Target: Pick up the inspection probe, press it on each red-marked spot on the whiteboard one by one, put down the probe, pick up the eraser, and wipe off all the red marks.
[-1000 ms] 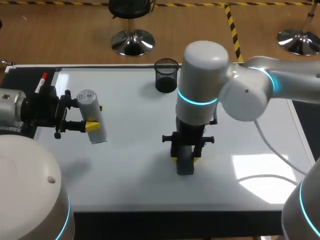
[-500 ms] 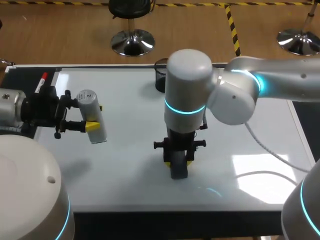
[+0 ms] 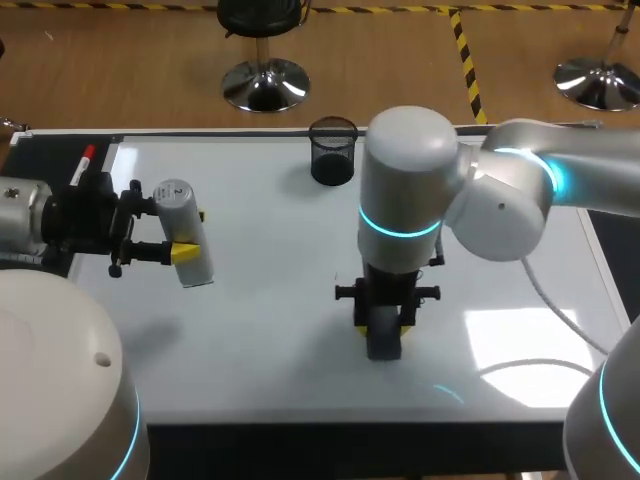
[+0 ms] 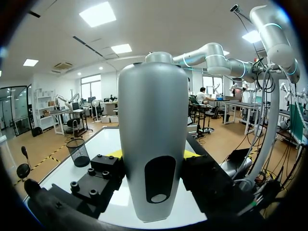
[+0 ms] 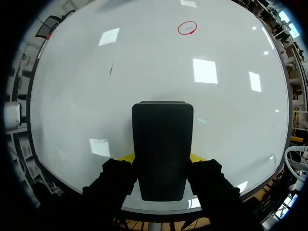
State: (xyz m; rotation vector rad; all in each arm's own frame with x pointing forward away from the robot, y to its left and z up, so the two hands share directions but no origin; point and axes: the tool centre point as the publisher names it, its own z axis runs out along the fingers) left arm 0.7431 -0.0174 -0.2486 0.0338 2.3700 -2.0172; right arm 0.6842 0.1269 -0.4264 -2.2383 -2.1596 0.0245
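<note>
**Item 1, nine o'clock edge.** Red-capped marker (image 3: pixel 82 164), beside your left arm. Not a task thing.

**Item 2, nine o'clock.** Left tool (image 3: pixel 190 240), fingers closed from two sides on the inspection probe (image 3: pixel 184 222). The probe is a pale grey cylinder, held clear above the whiteboard (image 3: pixel 250 330). You have not yet put it down.

**Item 3, twelve o'clock.** Black mesh cup (image 3: pixel 332 151), at the far edge of the surface.

**Item 4, centre.** Right tool (image 3: pixel 384 324), fingers clamped on the eraser (image 3: pixel 384 346). The eraser is a dark block and appears to rest flat on the board.

**Item 5.** Red mark (image 5: pixel 187 28), a single ring, seen only in the right wrist view. In the head view your right arm probably hides it.
- It lies well ahead of the eraser, at about one o'clock from the tool.
- The eraser's long axis runs straight out from the tool, nearly in line with the ring.
- Your right arm is the nearer one.
- Judged next move: slide the eraser sideways to the right, hardly forward.

**Item 6.** Thin dark stroke (image 5: pixel 110 69), at about eleven o'clock from the eraser.
</note>
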